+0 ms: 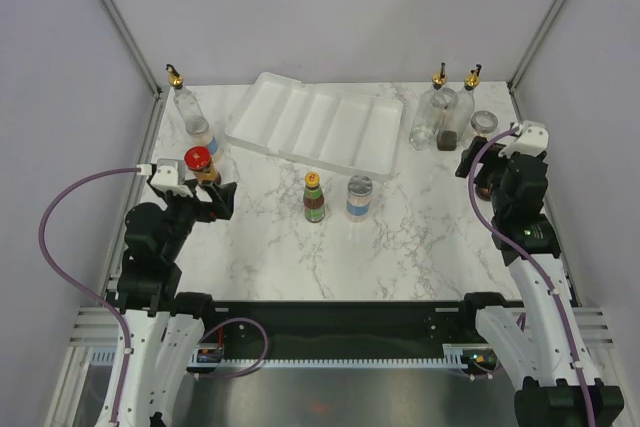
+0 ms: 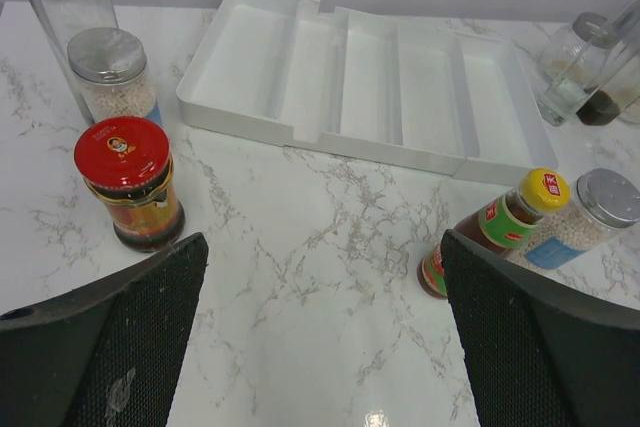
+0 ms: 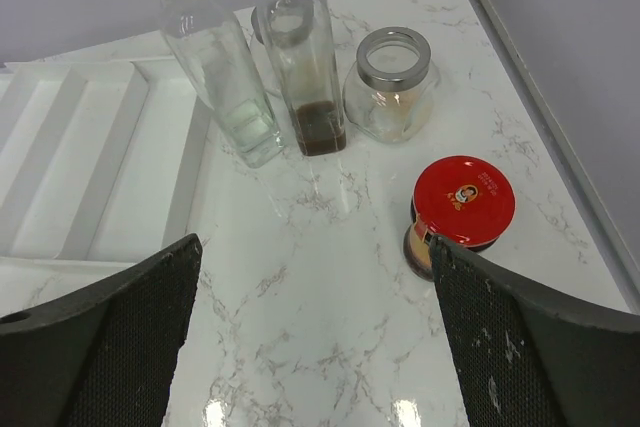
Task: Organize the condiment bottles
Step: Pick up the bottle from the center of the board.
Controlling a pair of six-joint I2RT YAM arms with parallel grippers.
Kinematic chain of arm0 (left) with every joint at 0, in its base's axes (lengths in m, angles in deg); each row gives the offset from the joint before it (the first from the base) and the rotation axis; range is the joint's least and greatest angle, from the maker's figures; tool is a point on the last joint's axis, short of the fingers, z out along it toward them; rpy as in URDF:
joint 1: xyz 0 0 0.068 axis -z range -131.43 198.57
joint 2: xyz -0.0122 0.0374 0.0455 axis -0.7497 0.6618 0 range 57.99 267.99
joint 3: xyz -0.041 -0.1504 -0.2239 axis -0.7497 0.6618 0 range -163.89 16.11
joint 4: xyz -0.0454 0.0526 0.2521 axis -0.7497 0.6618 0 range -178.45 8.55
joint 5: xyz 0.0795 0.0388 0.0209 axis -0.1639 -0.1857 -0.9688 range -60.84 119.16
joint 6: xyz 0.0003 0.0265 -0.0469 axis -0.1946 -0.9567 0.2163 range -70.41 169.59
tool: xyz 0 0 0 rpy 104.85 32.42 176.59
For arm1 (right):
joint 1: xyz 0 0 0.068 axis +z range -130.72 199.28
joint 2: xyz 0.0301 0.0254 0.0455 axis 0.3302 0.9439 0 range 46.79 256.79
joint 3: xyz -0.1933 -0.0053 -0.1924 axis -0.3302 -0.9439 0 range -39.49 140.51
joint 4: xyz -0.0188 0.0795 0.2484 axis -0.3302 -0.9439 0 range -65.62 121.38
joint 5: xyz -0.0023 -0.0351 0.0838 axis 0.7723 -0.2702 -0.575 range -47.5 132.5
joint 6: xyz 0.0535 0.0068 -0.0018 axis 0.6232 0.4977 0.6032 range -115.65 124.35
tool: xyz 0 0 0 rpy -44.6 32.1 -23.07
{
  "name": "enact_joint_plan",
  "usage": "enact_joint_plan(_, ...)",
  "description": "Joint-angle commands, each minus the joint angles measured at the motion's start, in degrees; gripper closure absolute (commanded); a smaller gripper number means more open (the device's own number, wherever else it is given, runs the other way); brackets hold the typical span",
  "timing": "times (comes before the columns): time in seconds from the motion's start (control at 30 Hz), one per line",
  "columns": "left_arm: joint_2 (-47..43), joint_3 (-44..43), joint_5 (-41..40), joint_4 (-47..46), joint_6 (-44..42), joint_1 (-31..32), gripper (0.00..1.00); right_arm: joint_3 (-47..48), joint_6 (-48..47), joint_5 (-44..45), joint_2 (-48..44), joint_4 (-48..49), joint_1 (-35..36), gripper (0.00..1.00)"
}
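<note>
Seemingly unstarted: white ridged tray (image 1: 318,127) at twelve o'clock holds nothing, condiment bottles (image 1: 314,197) stand scattered; left end effector (image 2: 322,247) and right end effector (image 3: 315,245) both wide, empty

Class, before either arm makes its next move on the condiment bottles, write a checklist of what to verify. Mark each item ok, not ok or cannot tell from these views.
1. The left jaws are open and hold nothing: ok.
2. The right jaws are open and hold nothing: ok.
3. The white tray has no bottles in its compartments: ok.
4. The red-lidded jar ahead of the left jaws stands upright: ok.
5. The second red-lidded jar by the right jaws stands upright, apart from the glass jar: ok.
6. All lids are screwed tight: cannot tell.
</note>
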Motion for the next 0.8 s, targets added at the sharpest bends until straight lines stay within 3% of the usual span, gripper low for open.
enact_joint_plan(0.0, 0.2, 0.0, 0.7, -1.4, 1.0, -0.1, 0.0, 0.5, 0.0, -0.2, -1.1, 1.2, -0.2, 0.02)
enact_joint_plan(0.1, 0.3, -0.2, -0.8, -1.4, 1.4, -0.1, 0.0, -0.1, -2.5, -6.6, -1.7, 1.5, -0.2, 0.02)
enact_joint_plan(0.23, 0.7, -0.4, -3.8, -1.4, 2.3, -0.1, 0.0, -0.4, -10.2, -22.4, -1.8, 1.4, -0.2, 0.02)
enact_joint_plan(0.27, 0.8, -0.7, -4.4, -1.3, 2.5, -0.1, 0.0, -0.5, -15.5, -29.6, -1.6, 1.2, -0.2, 0.02)
enact_joint_plan(0.47, 7.2, -6.0, -9.4, 2.6, 6.0, -0.1, 0.0, -1.6, -25.2, -43.6, 1.0, -2.0, -0.3, 0.02)
enact_joint_plan(0.77, 24.4, -20.9, -14.8, 8.6, 10.8, -0.4, 0.0, -2.3, -28.9, -44.1, 0.2, -4.9, -0.3, 0.02)
